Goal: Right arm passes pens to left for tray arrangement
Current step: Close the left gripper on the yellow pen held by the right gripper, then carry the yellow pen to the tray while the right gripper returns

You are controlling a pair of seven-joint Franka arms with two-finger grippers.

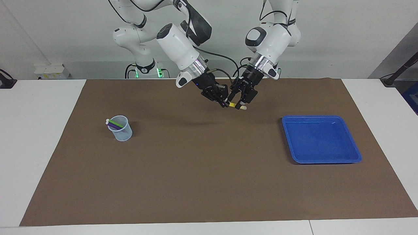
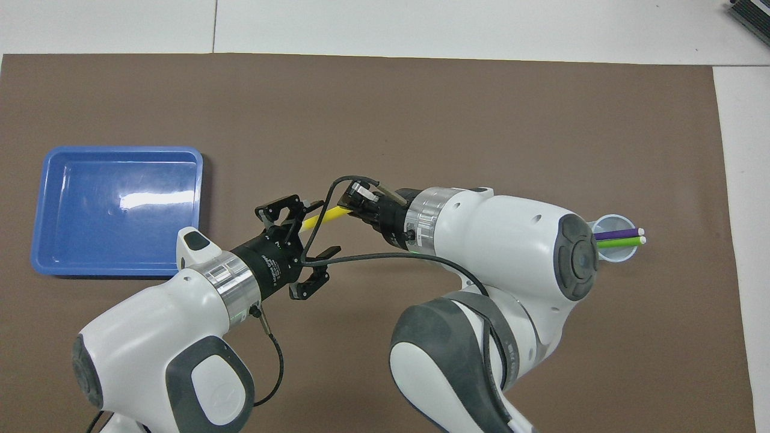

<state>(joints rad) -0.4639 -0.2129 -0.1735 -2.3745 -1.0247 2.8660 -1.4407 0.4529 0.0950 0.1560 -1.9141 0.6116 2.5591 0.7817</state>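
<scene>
My right gripper (image 1: 225,103) (image 2: 350,208) is shut on the yellow pen (image 1: 232,104) (image 2: 328,215), held up over the mat in front of the robots. The pen's pale tip points toward the left arm's end of the table. My left gripper (image 1: 240,103) (image 2: 319,226) is open, with a finger on each side of that pale-tipped end. The purple pen (image 2: 616,232) and the green pen (image 2: 621,242) lean in a small translucent cup (image 1: 121,133) (image 2: 613,255). The blue tray (image 1: 321,160) (image 2: 90,228) lies with nothing in it at the left arm's end.
A brown mat (image 1: 202,176) covers most of the white table. The cup stands toward the right arm's end, and the tray lies on the mat toward the left arm's end.
</scene>
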